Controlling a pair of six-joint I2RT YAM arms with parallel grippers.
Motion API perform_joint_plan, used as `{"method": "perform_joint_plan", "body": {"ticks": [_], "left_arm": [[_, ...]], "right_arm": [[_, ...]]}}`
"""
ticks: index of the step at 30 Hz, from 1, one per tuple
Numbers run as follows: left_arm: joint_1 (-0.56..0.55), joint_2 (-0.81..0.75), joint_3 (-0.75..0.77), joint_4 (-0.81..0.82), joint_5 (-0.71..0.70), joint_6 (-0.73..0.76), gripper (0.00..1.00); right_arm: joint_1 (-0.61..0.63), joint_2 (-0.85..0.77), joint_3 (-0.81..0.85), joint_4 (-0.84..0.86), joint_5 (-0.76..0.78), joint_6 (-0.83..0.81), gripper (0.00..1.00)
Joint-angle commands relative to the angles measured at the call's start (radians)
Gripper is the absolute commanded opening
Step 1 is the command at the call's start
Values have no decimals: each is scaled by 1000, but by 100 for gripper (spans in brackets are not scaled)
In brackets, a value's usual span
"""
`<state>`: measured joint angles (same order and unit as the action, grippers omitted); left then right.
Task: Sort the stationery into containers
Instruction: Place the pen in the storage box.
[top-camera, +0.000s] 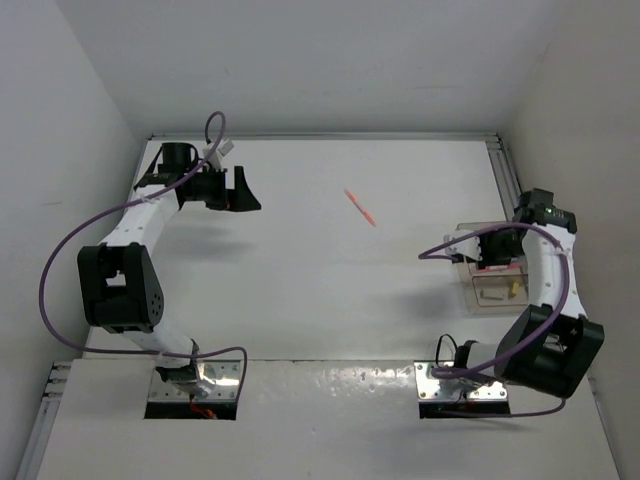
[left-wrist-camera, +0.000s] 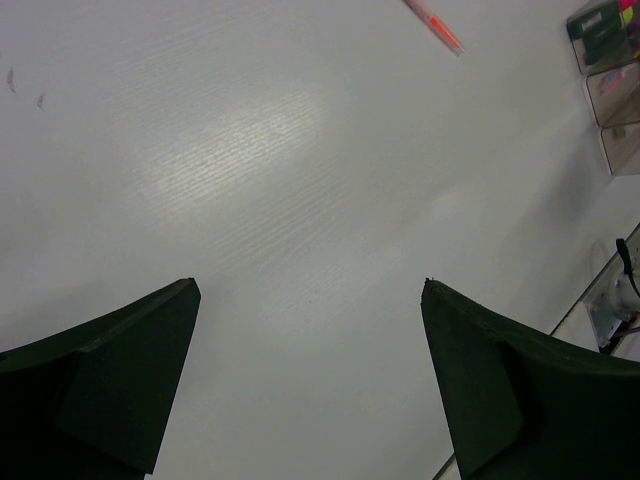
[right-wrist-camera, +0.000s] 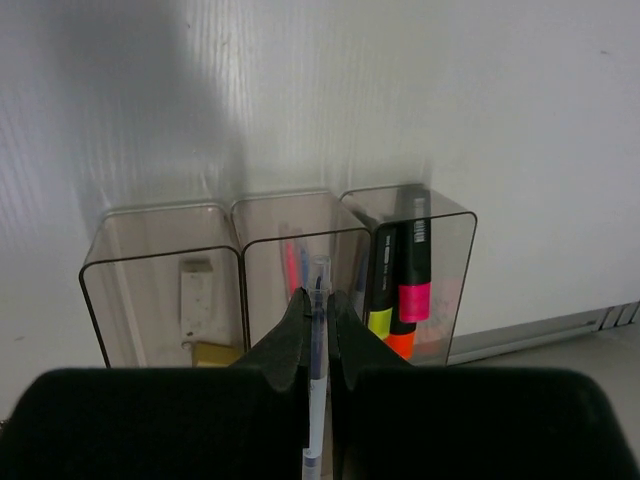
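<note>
Three clear containers stand in a row at the right (top-camera: 488, 272). In the right wrist view the left container (right-wrist-camera: 160, 285) holds a white eraser (right-wrist-camera: 196, 293) and a tan eraser (right-wrist-camera: 220, 352), the middle container (right-wrist-camera: 300, 255) holds thin pens, and the right container (right-wrist-camera: 420, 270) holds highlighters (right-wrist-camera: 413, 270) with pink, yellow and orange ends. My right gripper (right-wrist-camera: 317, 300) is shut on a clear blue pen (right-wrist-camera: 317, 340) just above the middle container. An orange pen (top-camera: 360, 207) lies on the table centre (left-wrist-camera: 432, 23). My left gripper (left-wrist-camera: 310, 290) is open and empty, far back left (top-camera: 243, 190).
White walls enclose the table on three sides. An aluminium rail (top-camera: 503, 170) runs along the right edge. Metal base plates (top-camera: 195, 385) sit at the near edge, and purple cables loop off both arms.
</note>
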<state>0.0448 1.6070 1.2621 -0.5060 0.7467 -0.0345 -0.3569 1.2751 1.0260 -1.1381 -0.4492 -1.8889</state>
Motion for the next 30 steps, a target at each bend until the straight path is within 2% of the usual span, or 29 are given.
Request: {"method": "perform_joint_plan", "body": {"ticks": [1,11,19,21,22,25,28,30], "left_arm": [[-3,-27,17,24,11,-1,100],[-28,-1,29,24,-12,-16,100],[-34,1,31,8,-52,7,100],[-34,-2,30,4,-55,15,100],[-34,-5,31,1,-59,18,100],[-34,-15,30,-11,-66,28,100],[-34,-18,26,-14,-67,30,100],[-33,-15,26,-9,-63,30,100]], "right_arm": [[-39,30,-6,-20,-10,-196,0],[-125,113,-52,90,24,-277,0],[-159,228,-66,257,46,-282,0],[-159,243,-63,284,59,-280,7],[-159,254,-63,308,63,-279,23],[-159,254,-55,321,64,-276,50],[-152,230,-37,295,9,-242,52],[-130,193,11,264,-46,-130,49]]}}
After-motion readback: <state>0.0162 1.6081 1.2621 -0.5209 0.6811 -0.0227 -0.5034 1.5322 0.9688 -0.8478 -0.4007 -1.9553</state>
